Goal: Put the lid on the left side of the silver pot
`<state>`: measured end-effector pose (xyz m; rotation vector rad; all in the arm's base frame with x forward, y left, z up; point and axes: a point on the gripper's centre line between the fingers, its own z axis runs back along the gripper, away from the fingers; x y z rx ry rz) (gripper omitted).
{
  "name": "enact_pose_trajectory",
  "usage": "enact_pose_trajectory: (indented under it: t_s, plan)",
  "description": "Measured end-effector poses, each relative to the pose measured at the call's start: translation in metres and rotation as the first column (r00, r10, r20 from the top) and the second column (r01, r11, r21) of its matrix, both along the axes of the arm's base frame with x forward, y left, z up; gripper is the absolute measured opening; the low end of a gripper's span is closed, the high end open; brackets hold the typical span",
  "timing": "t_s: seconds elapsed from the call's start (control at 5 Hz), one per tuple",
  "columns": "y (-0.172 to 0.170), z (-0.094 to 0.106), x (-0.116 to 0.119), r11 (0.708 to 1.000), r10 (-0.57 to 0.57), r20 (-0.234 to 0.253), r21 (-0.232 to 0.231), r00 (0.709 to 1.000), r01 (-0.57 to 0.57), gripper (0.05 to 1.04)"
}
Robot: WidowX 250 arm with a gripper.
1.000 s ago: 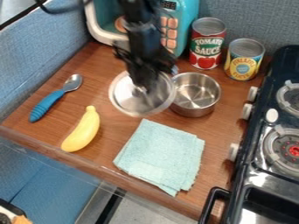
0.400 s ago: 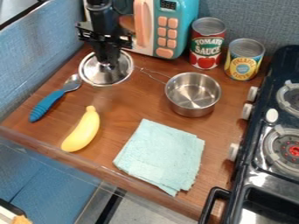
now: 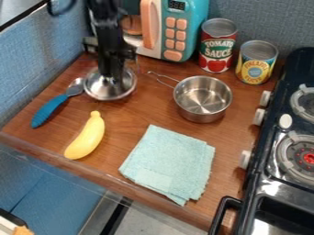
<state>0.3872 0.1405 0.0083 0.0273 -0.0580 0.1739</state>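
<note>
The black gripper (image 3: 111, 79) hangs at the upper left of the camera view, directly over the centre of the silver lid (image 3: 110, 92). Its tips meet the lid around the knob, which they hide, so how they stand on it is unclear. The lid is low at the wood surface, left of the silver pot (image 3: 202, 98) and apart from it. The pot stands upright and uncovered, with its thin wire handle pointing to the upper left.
A blue-handled spoon (image 3: 50, 109) lies close to the lid's left side, a yellow banana (image 3: 86, 137) below. A teal cloth (image 3: 169, 163) is at centre front. Toy microwave (image 3: 175, 27) and two cans (image 3: 217, 46) stand behind; the stove (image 3: 282, 151) is at right.
The gripper and lid have moved left from beside the pot, uncovering the pot's handle. Since the middle frame, the lid has come down slightly lower.
</note>
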Motion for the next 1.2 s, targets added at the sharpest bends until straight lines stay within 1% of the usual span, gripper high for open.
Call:
enact_pose_trajectory:
  t_s: [0.2, 0.4, 0.6, 0.8, 1.0, 1.2]
  plan:
    - [-0.002, -0.014, 0.011, 0.999, -0.031, -0.032, 0.017, 0.999, 0.031, 0.270]
    - [0.002, -0.016, 0.014, 0.999, -0.017, -0.036, 0.031, 0.999, 0.018, 0.338]
    - [0.000, -0.014, 0.004, 0.999, 0.002, -0.041, 0.042, 0.999, 0.000, 0.627]
    - [-0.002, 0.026, 0.007, 0.998, -0.010, 0.068, 0.055, 0.998, 0.006, 0.913]
    - [-0.005, 0.055, 0.010, 0.997, -0.040, 0.134, 0.064, 0.990, 0.032, 1.008]
    - [-0.009, 0.054, 0.006, 0.994, -0.100, 0.106, 0.050, 0.989, 0.095, 1.003]
